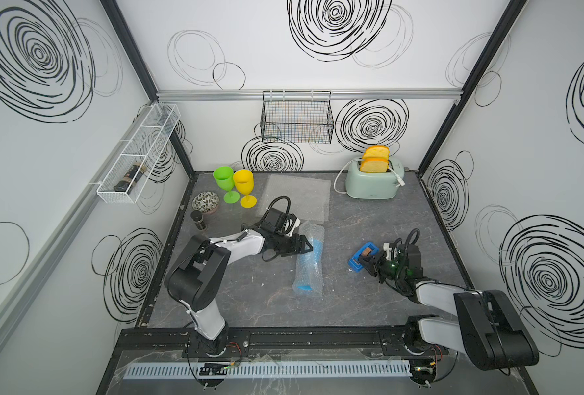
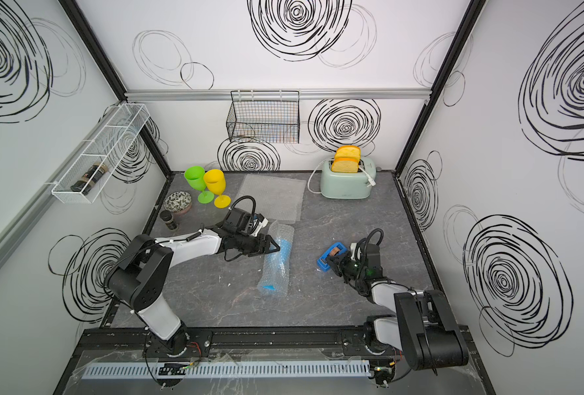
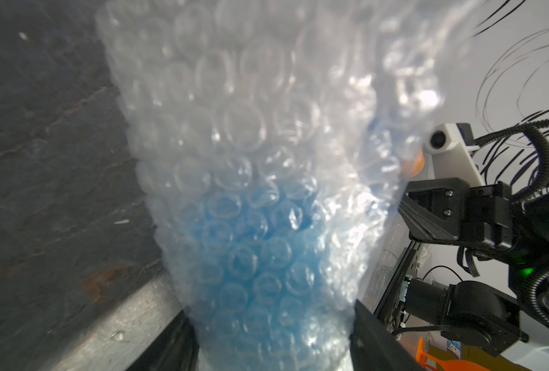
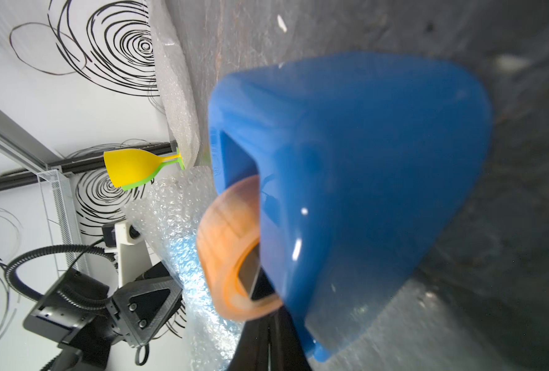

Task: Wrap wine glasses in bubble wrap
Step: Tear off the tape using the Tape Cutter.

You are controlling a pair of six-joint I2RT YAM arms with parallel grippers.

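A blue wine glass lies on its side mid-table, rolled inside bubble wrap [image 1: 309,265] [image 2: 276,265] [image 3: 250,225]. My left gripper [image 1: 308,246] [image 2: 276,247] [image 3: 271,324] is open around the upper part of this bundle, with a finger on each side. The green wine glass [image 1: 223,178] [image 2: 194,178] and the yellow one [image 1: 243,181] [image 2: 214,181] [image 4: 128,167] stand upright at the back left. A flat bubble wrap sheet [image 1: 297,195] [image 2: 273,195] lies behind the bundle. My right gripper [image 1: 363,261] [image 2: 332,263] [image 4: 271,334] is shut, its tips against the blue tape dispenser [image 1: 356,264] [image 2: 324,262] [image 4: 363,176]; nothing shows between them.
A mint toaster [image 1: 372,183] with bread stands at the back right. A patterned bowl [image 1: 205,201] and a dark jar [image 1: 198,219] sit by the left wall. A black wire basket [image 1: 297,118] hangs on the back wall, a white rack [image 1: 140,154] on the left wall.
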